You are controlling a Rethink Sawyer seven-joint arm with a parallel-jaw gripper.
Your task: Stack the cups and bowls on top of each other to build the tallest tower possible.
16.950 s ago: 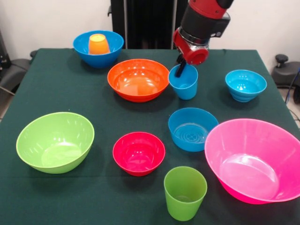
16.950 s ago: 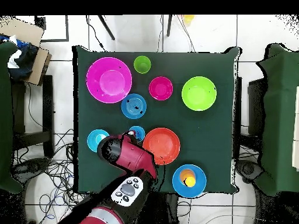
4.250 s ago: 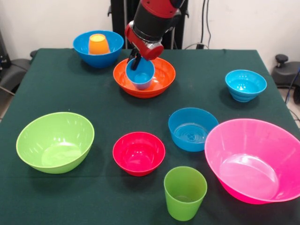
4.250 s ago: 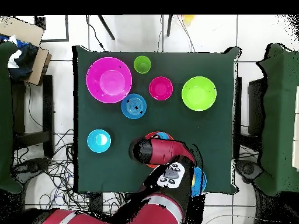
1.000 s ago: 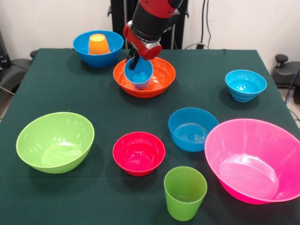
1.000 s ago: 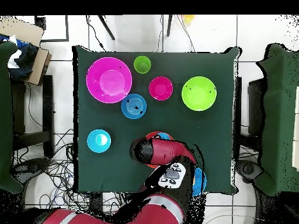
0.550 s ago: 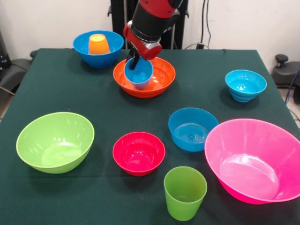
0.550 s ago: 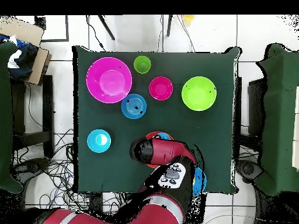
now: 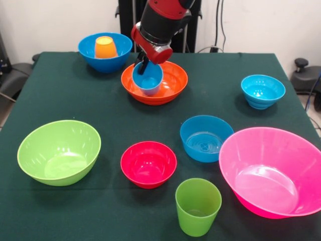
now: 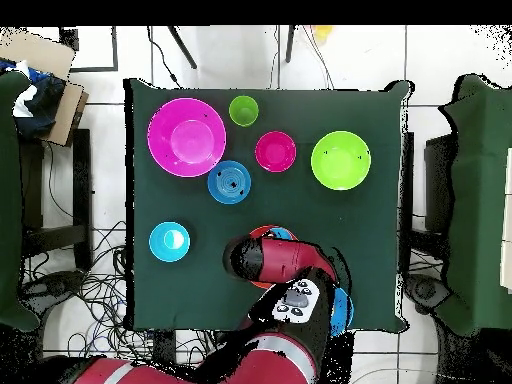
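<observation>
The black gripper (image 9: 144,65) is clamped on the rim of the glossy light blue plastic tumbler (image 9: 148,80), tilted over the wide orange plastic bowl (image 9: 170,83) beneath it

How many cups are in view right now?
3. Orange cup upside down in the far blue bowl; light blue cup tilted over the orange bowl at the gripper; green cup upright at the front edge.

I see the light blue cup (image 9: 148,78) gone from its table spot beside the orange bowl (image 9: 172,83), now tilted over that bowl, gripper (image 9: 144,65) clamped on its rim
</observation>
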